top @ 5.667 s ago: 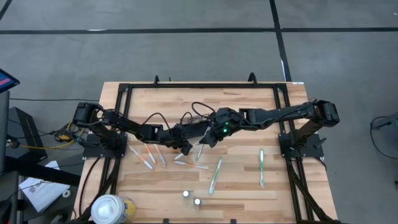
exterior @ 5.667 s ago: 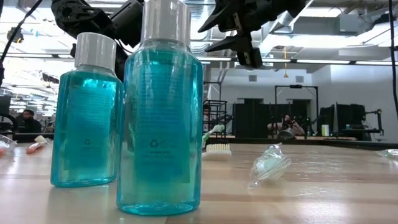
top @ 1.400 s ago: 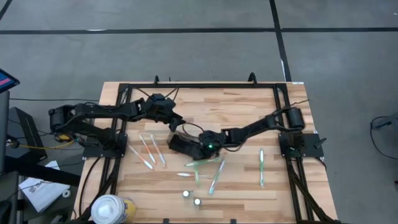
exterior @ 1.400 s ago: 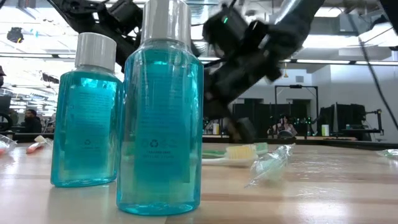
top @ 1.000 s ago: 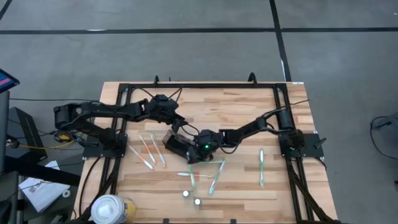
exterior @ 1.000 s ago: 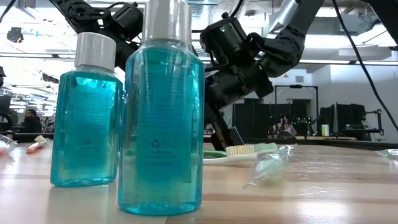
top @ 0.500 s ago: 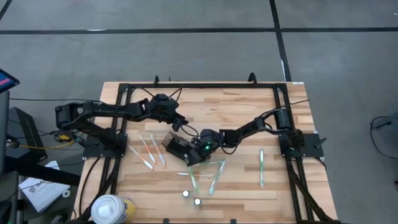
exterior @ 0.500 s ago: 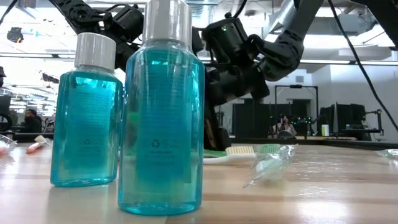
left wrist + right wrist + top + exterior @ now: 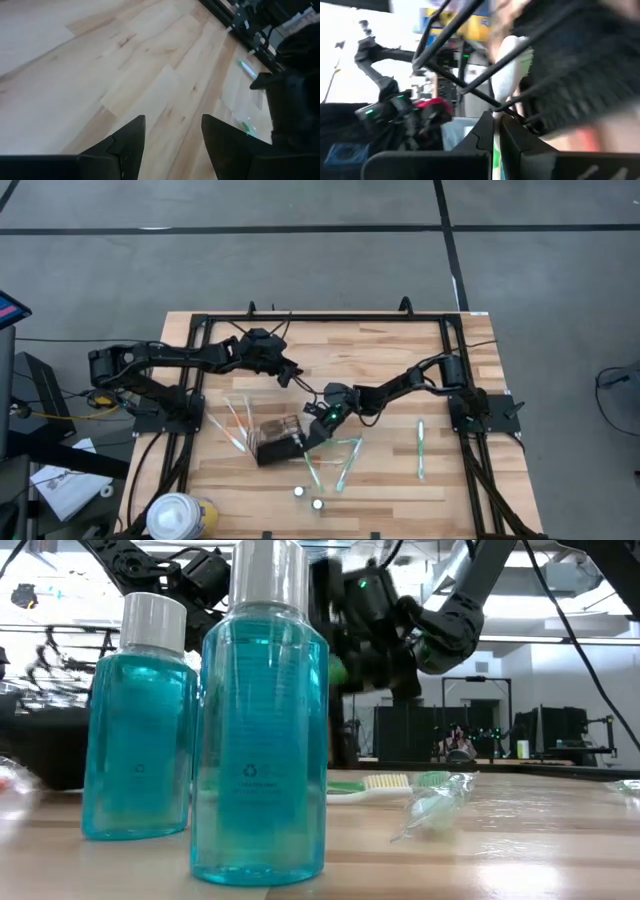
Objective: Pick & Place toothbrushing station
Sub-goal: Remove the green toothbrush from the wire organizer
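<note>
We see the small black wire-mesh rectangular holder [image 9: 277,439] lying tipped on the wooden slatted counter [image 9: 391,345], near the middle. The right pincer [image 9: 310,432] is at the holder's right edge, its fingers pinched shut on a thin wire of the mesh, as the right wrist view shows up close. The left pincer [image 9: 292,378] hangs behind the holder and apart from it, fingers spread, holding nothing. A slim white toothbrush with a green head [image 9: 348,464] lies just right of the holder, and 2 teal mouthwash bottles [image 9: 258,720] stand at the counter's front.
</note>
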Available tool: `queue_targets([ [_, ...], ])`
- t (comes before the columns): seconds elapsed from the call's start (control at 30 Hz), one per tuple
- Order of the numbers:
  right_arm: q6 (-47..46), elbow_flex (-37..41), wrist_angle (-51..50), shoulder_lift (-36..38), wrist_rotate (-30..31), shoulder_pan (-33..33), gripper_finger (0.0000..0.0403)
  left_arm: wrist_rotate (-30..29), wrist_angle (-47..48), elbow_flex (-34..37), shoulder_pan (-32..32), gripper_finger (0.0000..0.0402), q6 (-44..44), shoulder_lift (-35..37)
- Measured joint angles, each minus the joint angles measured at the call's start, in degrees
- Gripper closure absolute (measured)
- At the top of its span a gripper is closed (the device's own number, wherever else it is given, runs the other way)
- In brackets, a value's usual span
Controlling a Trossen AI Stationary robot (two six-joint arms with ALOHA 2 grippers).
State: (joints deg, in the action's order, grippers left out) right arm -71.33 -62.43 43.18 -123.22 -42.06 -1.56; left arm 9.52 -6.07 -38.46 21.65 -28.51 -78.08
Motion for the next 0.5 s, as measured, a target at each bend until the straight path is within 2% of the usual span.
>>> queue_targets([
  [0.13,3.19,0.31,-9.95,0.09,-0.28,1.89,0.0403,-0.02,-0.43,0.00,0.63,0.0211,-0.59,0.00],
  [0.5,2.69,1.05,-6.72,0.13,1.25,13.28,0.0403,0.07,-0.68,0.00,0.46,0.0211,-3.44,0.00],
])
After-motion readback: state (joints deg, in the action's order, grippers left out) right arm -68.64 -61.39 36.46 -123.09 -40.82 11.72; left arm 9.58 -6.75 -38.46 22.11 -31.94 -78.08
